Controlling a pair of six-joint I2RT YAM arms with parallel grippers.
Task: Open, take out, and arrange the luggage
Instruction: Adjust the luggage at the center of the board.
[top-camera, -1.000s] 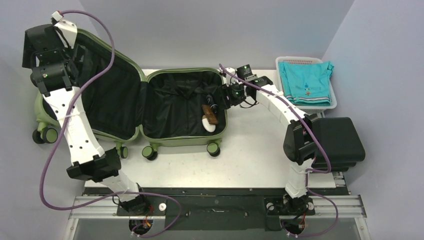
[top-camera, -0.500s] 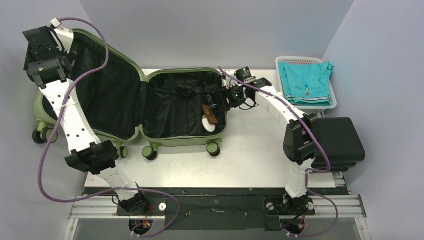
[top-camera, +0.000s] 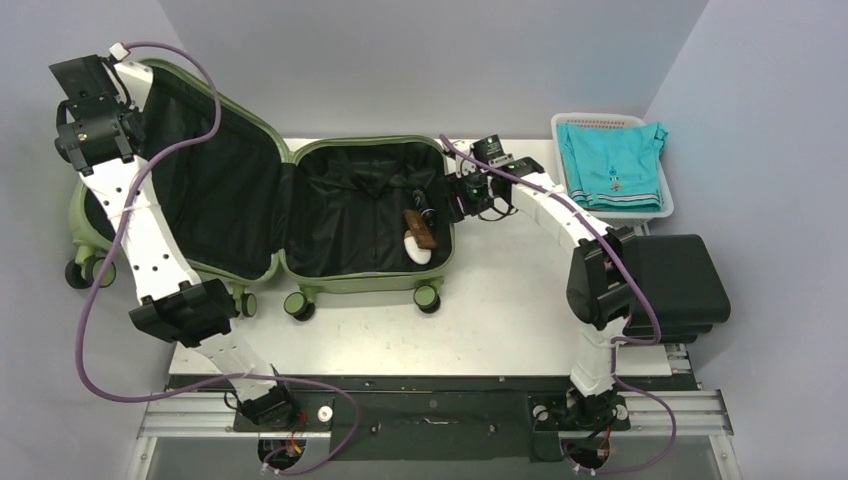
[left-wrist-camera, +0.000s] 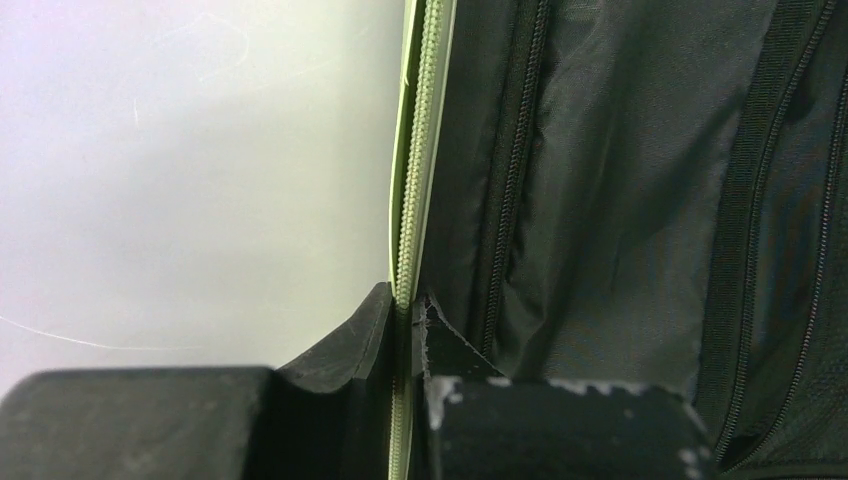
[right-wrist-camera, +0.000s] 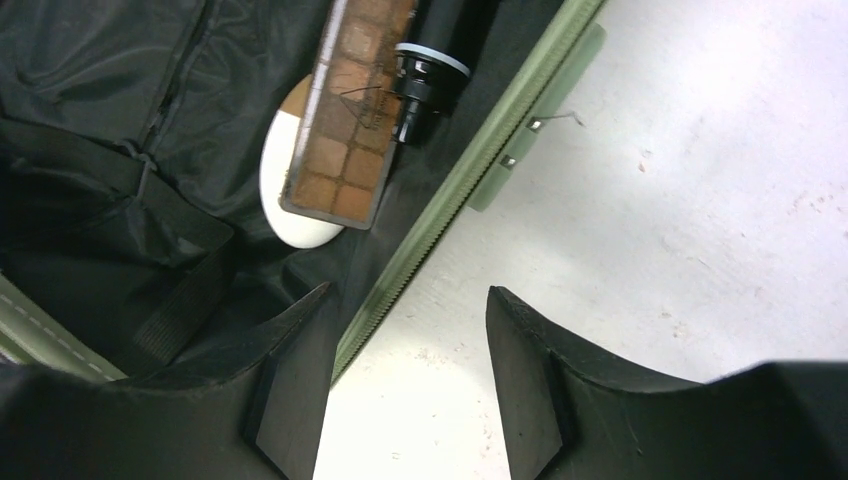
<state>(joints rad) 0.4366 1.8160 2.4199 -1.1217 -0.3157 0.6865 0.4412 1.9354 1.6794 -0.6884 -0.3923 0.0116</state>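
Note:
The olive-green luggage (top-camera: 352, 282) lies open on the table, its lid (top-camera: 215, 195) leaning up to the left and black lining showing in both halves. My left gripper (top-camera: 112, 128) is at the lid's upper left edge, shut on the green zipper rim (left-wrist-camera: 418, 150), which runs between the fingertips (left-wrist-camera: 376, 312). My right gripper (right-wrist-camera: 410, 290) hangs open across the base half's right rim (right-wrist-camera: 480, 170), one finger over the lining and the other over the table. Inside the base lie a brown chequered item (right-wrist-camera: 352, 120), a white oval piece (right-wrist-camera: 285, 205) and a black cylinder (right-wrist-camera: 440, 40).
A white mesh basket (top-camera: 600, 118) with a folded teal garment (top-camera: 612, 165) stands at the back right. A black case (top-camera: 685, 285) sits at the table's right edge beside the right arm. The luggage wheels (top-camera: 427, 296) point toward the near side.
My left gripper went from open to shut on the lid's rim, and that arm shifted slightly left. The right gripper has barely moved.

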